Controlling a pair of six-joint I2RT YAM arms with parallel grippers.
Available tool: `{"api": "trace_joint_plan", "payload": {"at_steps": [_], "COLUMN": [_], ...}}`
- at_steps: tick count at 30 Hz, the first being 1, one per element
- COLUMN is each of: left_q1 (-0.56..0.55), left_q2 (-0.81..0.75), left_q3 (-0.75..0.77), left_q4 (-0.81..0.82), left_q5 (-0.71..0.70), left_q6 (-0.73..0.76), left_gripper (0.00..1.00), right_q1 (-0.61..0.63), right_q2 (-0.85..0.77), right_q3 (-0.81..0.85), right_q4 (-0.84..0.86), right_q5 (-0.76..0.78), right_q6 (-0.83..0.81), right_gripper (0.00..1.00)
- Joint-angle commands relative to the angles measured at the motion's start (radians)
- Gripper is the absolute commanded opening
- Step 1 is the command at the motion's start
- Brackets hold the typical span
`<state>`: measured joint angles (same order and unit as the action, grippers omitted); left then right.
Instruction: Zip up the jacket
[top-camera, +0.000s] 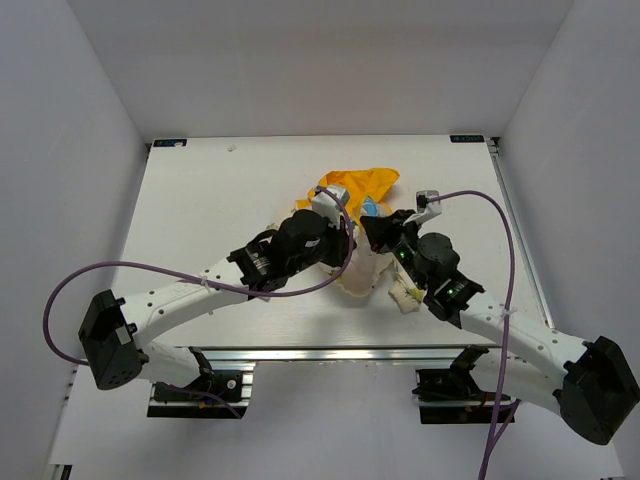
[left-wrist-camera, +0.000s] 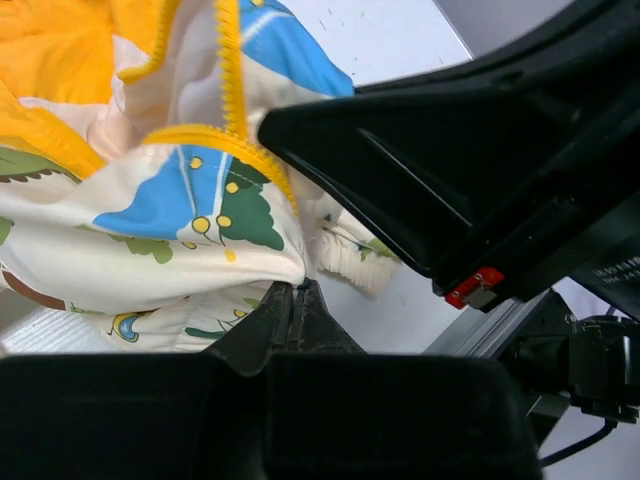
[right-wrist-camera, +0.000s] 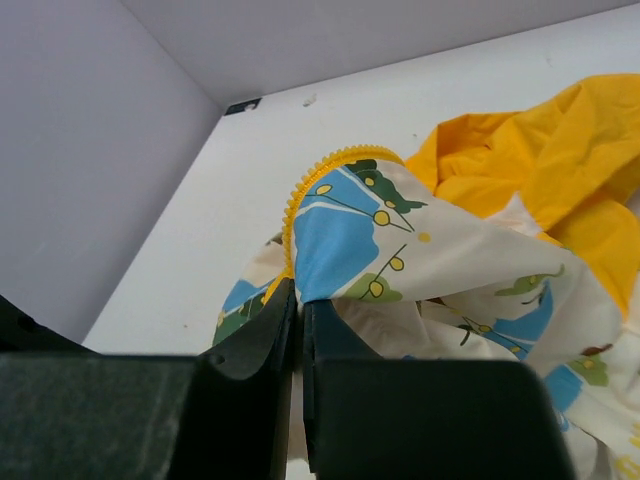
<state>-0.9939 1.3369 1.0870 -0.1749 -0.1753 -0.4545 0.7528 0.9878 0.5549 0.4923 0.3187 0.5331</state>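
On the table (top-camera: 200, 200), slightly right of centre: the jacket (top-camera: 362, 187) sits bunched between the two arms. Yellow hood and lining lie toward the far edge, cream printed body and a cuff toward the bases. Not zipped: the front is open and the yellow zip teeth (right-wrist-camera: 300, 190) run loose along one edge.

Left claw (top-camera: 335, 205): clenched on a fold of the cream printed fabric, with cloth bulging right off its tips in the wrist view. Right claw (top-camera: 385, 228): clenched too, pinching the front edge just below where the teeth curve over. The claws are near each other, both near the garment's middle.

Key relation: the jacket extends away from both claws toward the far edge, so I'd judge the zip line runs roughly near-to-far. Slider and pin end not visible in any view, probably buried in folds. Right arm looks nearer the toothed edge.

Pose: both arms reach forward and inward in a V, wrists nearly level over the cloth.
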Motion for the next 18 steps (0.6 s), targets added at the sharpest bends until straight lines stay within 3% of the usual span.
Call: {"api": "trace_joint_plan", "payload": {"at_steps": [1, 4, 12, 18], "left_q1": [0.001, 0.0, 0.001, 0.001], "left_q2": [-0.016, -0.025, -0.176, -0.188], "left_q3": [0.001, 0.011, -0.081, -0.084], "left_q4": [0.003, -0.066, -0.024, -0.07], "left_q5": [0.07, 0.023, 0.001, -0.137], "left_q6": [0.02, 0.013, 0.025, 0.005], "left_gripper": [0.0, 0.0, 0.0, 0.0], "right_q1": [-0.001, -0.001, -0.001, -0.001], "right_q2": [0.027, 0.041, -0.053, -0.15], "right_q3": [0.008, 0.045, 0.004, -0.032], "right_q4": [0.196, 0.213, 0.203, 0.131], "right_q5": [-0.042, -0.087, 0.094, 0.122], "right_q6": [0.034, 0.008, -0.036, -0.042], "right_gripper": [0.0, 0.0, 0.0, 0.0]}}
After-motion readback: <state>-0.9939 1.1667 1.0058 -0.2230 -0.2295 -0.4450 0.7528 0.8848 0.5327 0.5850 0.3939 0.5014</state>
